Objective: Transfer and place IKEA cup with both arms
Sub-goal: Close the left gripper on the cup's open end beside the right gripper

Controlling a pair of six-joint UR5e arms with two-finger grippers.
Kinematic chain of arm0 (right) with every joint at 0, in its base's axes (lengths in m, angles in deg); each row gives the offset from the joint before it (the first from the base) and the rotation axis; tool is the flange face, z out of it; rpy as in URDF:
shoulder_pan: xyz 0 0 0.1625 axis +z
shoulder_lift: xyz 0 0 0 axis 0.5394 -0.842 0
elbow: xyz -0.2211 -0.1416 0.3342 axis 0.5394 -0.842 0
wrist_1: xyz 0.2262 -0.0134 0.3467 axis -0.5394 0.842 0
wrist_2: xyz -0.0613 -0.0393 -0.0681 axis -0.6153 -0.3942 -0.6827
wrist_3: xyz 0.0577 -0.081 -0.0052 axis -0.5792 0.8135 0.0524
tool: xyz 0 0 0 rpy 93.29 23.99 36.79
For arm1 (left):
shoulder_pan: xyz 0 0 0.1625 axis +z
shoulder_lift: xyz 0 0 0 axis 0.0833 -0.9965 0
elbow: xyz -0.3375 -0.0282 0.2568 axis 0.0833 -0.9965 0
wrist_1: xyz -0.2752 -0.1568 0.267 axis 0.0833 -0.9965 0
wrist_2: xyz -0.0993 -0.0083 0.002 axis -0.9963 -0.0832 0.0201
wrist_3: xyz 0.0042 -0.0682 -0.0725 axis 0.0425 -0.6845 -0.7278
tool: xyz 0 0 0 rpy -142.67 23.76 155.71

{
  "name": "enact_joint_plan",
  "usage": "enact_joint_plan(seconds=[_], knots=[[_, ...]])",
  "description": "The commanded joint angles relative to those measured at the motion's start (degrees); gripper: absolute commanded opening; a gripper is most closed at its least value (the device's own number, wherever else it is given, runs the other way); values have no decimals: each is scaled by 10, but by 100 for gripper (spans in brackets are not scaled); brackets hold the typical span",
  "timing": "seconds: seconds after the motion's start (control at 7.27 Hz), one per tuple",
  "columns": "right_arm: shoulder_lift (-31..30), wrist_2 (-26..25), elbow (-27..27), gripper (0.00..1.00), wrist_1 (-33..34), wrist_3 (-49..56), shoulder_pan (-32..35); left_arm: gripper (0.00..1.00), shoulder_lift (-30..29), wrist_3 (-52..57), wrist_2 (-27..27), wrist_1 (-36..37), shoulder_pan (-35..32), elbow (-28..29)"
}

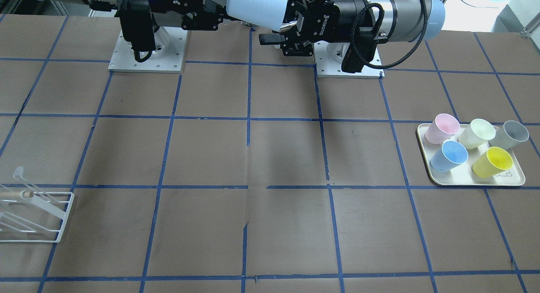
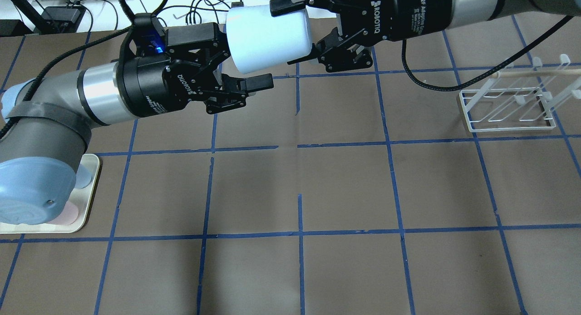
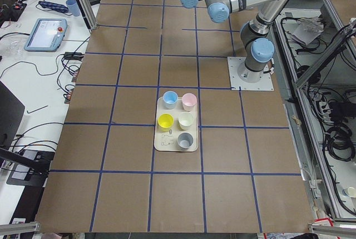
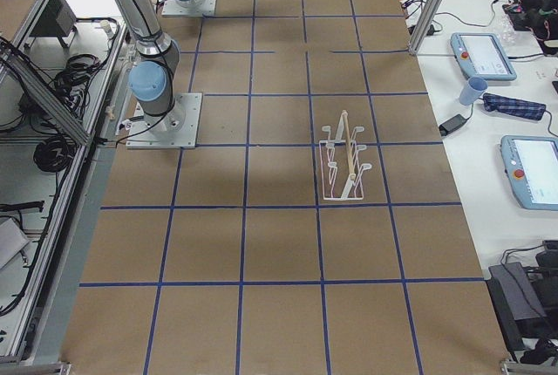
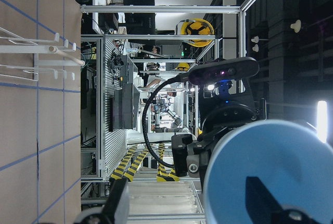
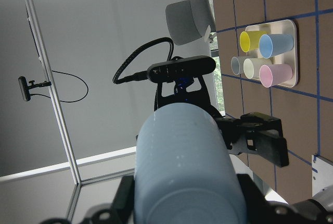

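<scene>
Overhead exterior view: the IKEA cup (image 2: 268,40) is held clear of the table (image 2: 345,188), near the top centre of the frame. It lies on its side with the wide mouth toward the left gripper (image 2: 247,64) and the narrow base toward the right gripper (image 2: 286,33).

Right gripper: closed on the cup. One finger (image 2: 286,6) presses the far wall and the other the near wall, toward the base end.

Left gripper: jaws spread wide, holding nothing. Its lower finger (image 2: 258,82) lies just beside the cup's near wall, apart from it. The upper finger sits at the mouth. Left wrist-mounted view: a dark finger shape shows against the cup's round blue end; whether it touches the cup cannot be determined.

Exterior front-facing view: a tray (image 1: 464,181) carrying five other cups stands well apart from the held cup, and a white wire rack (image 1: 38,217) stands at the opposite end of the table.
</scene>
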Motion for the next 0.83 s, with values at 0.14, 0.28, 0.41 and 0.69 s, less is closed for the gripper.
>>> enact_joint_plan(seconds=[0.14, 0.28, 0.41, 0.69], knots=[[-1, 0, -2, 39, 1, -1, 0, 76, 1, -4, -26, 1, 1, 1], [-1, 0, -2, 39, 1, -1, 0, 69, 0, -4, -26, 9, 2, -1], [-2, 0, -2, 39, 1, -1, 0, 66, -2, -4, -26, 13, 2, -1], [-2, 0, -2, 41, 1, -1, 0, 55, 0, -9, -27, 13, 3, 2]])
